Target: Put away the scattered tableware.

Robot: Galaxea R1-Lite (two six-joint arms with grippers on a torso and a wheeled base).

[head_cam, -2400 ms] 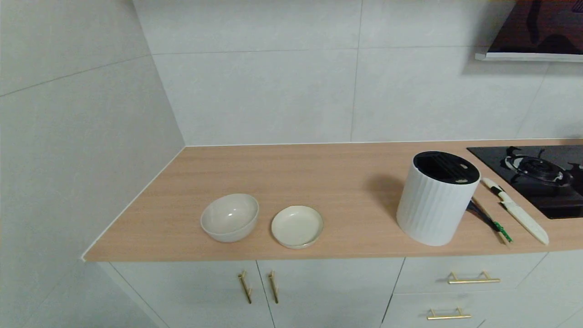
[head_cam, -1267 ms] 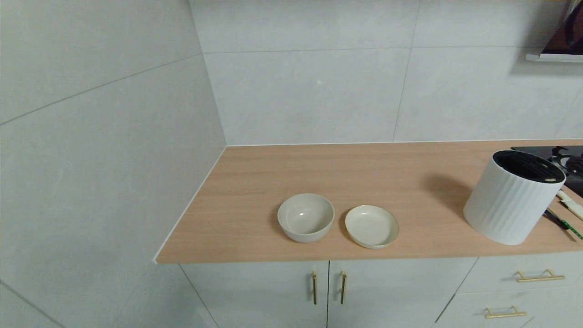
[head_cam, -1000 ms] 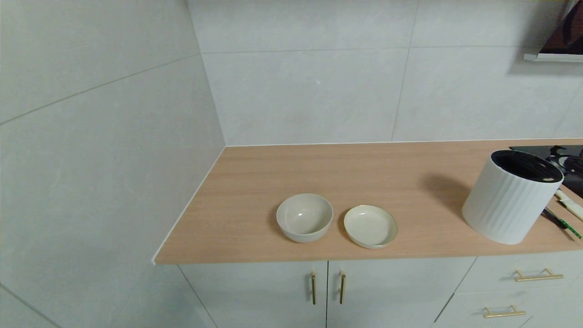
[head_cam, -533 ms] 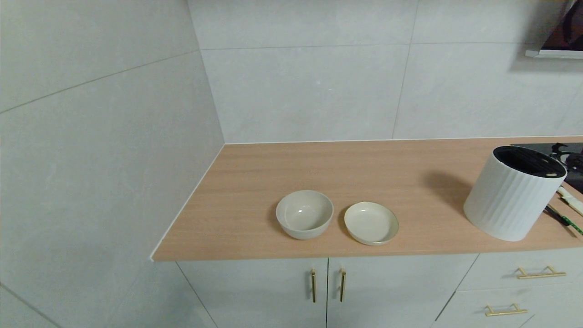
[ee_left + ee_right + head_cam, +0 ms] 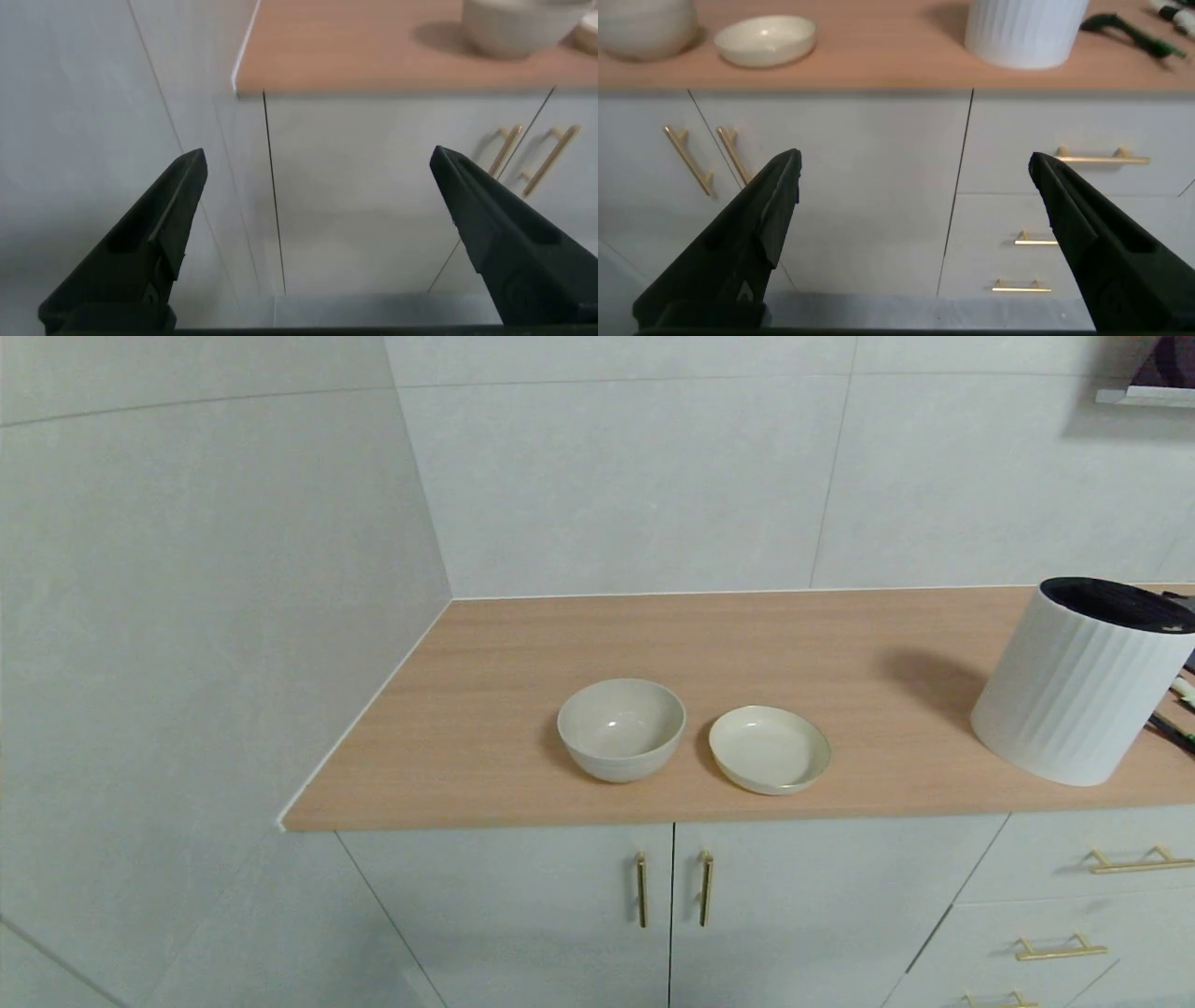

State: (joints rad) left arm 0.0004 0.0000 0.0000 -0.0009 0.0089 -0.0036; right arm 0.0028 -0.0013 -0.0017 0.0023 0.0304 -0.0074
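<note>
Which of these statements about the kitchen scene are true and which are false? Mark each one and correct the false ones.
1. The bowl stands on the counter, to the left of the plate. True.
2. The plate is stacked inside the bowl. False: it lies on the counter beside the bowl, with a gap between them.
3. The white ribbed container stands upright. True.
4. The left claw is shut on the bowl. False: it is open and empty, below counter level in front of the cabinet.
5. The right claw is open. True.
</note>
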